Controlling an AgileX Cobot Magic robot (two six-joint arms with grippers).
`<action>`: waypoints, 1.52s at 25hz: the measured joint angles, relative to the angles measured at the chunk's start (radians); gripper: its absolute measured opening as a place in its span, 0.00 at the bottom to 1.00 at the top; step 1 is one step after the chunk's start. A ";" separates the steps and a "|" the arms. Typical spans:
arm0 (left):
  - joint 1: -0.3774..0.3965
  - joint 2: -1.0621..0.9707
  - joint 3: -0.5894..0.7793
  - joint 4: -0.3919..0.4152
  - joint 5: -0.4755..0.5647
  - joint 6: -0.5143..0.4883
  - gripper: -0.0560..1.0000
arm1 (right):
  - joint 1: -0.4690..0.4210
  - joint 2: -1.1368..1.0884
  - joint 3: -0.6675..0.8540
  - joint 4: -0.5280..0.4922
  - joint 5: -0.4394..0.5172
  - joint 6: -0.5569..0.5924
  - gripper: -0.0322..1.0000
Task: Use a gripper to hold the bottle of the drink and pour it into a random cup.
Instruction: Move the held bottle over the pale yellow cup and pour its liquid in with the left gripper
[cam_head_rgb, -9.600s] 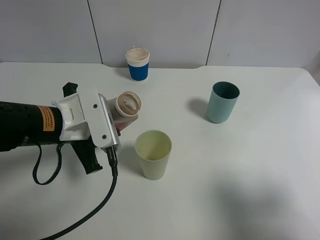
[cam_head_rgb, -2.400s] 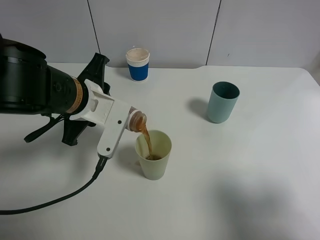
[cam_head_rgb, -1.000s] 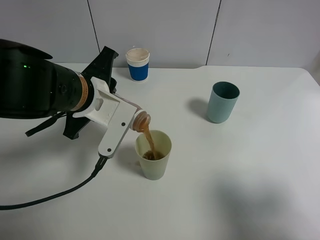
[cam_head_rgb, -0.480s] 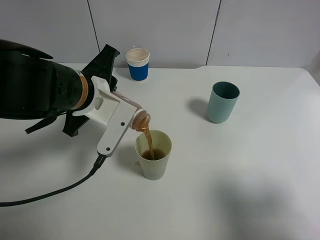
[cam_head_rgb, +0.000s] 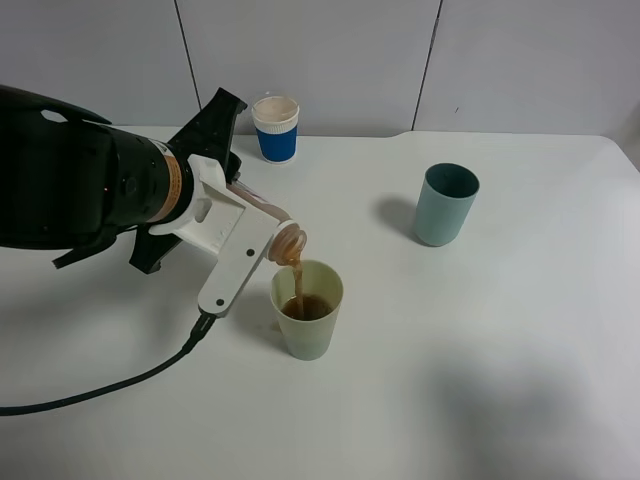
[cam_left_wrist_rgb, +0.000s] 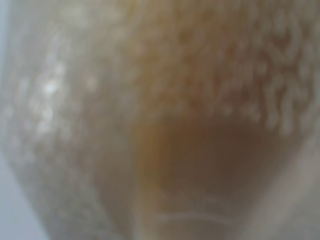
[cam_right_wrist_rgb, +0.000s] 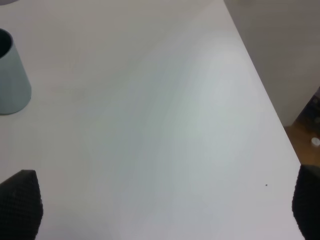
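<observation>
My left gripper (cam_head_rgb: 248, 228) is shut on the bottle of the drink (cam_head_rgb: 268, 222) and holds it tipped, neck down, over the pale yellow-green cup (cam_head_rgb: 308, 322). A thin brown stream runs from the neck into the cup, which holds brown drink. The left wrist view is filled by a blurred close-up of the bottle (cam_left_wrist_rgb: 190, 150) with brown drink and foam. My right gripper (cam_right_wrist_rgb: 162, 210) is open and empty over bare table; only its black fingertips (cam_right_wrist_rgb: 20, 200) show. It is out of the exterior view.
A teal-grey tumbler (cam_head_rgb: 446, 204) stands at the right and also shows in the right wrist view (cam_right_wrist_rgb: 10, 75). A white paper cup with blue sleeve (cam_head_rgb: 276, 128) stands at the back by the wall. The left arm's black cable (cam_head_rgb: 120, 380) trails over the table. The table's edge (cam_right_wrist_rgb: 260, 80) is near the right gripper.
The left gripper has tipped the bottle steeper and shifted its neck slightly right over the cup. The brown level in the cup has risen. Both other cups have stayed put.
</observation>
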 joint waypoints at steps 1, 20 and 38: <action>-0.003 0.000 0.000 0.000 0.000 -0.005 0.37 | 0.000 0.000 0.000 0.000 0.000 0.000 1.00; -0.024 0.000 0.000 0.039 0.030 -0.022 0.37 | 0.000 0.000 0.000 0.000 0.000 0.000 1.00; -0.024 0.000 0.000 0.074 0.052 -0.022 0.37 | 0.000 0.000 0.000 0.000 0.000 0.000 1.00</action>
